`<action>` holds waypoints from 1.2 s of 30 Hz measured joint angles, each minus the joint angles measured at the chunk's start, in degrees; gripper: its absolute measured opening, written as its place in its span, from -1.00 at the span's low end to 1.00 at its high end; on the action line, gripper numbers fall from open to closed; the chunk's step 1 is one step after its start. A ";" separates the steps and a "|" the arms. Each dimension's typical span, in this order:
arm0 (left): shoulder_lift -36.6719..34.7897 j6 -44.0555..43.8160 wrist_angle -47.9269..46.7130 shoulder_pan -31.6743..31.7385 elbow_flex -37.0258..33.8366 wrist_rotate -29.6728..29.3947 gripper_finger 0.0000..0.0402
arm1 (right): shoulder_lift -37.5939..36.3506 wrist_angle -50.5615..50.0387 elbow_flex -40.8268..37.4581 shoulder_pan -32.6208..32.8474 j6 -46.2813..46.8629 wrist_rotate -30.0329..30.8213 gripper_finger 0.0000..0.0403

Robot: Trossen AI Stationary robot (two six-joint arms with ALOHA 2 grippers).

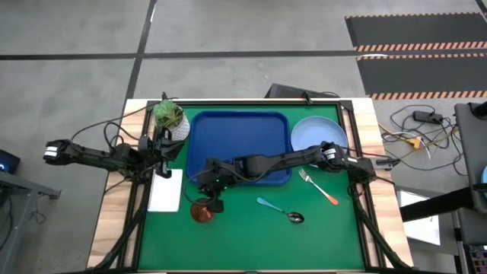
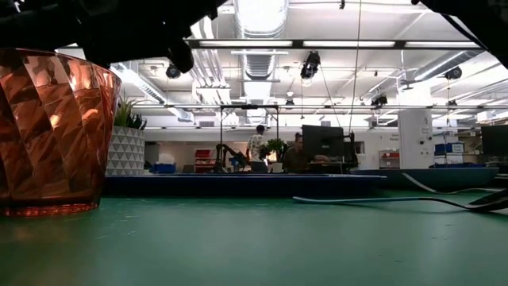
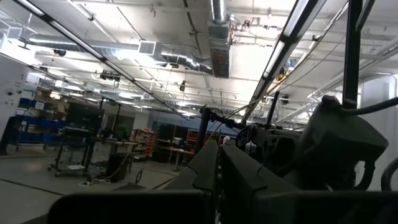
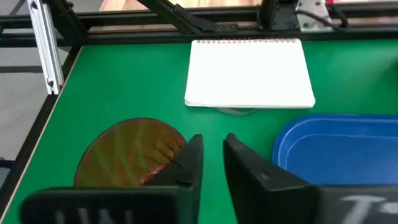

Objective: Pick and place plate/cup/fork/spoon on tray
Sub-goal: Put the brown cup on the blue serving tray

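Partly hidden behind my right gripper (image 4: 211, 155), the cup (image 4: 127, 152) stands on the green mat (image 4: 124, 81) beside the tray (image 4: 339, 149). My fingers (image 4: 189, 162) are slightly apart, above its rim, not gripping. My left gripper (image 3: 217, 165) waits closed off-table.

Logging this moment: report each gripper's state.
Left gripper: shut, empty, parked at the table's left edge.
Right gripper: open slightly, holding nothing, above the cup.
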 joint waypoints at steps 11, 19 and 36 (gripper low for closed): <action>0.91 0.02 -0.02 -0.01 -0.02 0.00 -0.99 | 0.01 -0.12 -0.74 0.85 4.04 0.01 -0.12; 1.11 0.24 0.00 0.00 -0.04 -0.17 -0.99 | 0.66 0.06 -1.70 1.54 5.65 0.22 -0.03; 1.51 0.24 0.00 0.02 -0.07 -0.21 -0.99 | 4.18 0.47 -2.14 1.62 7.18 0.56 -0.04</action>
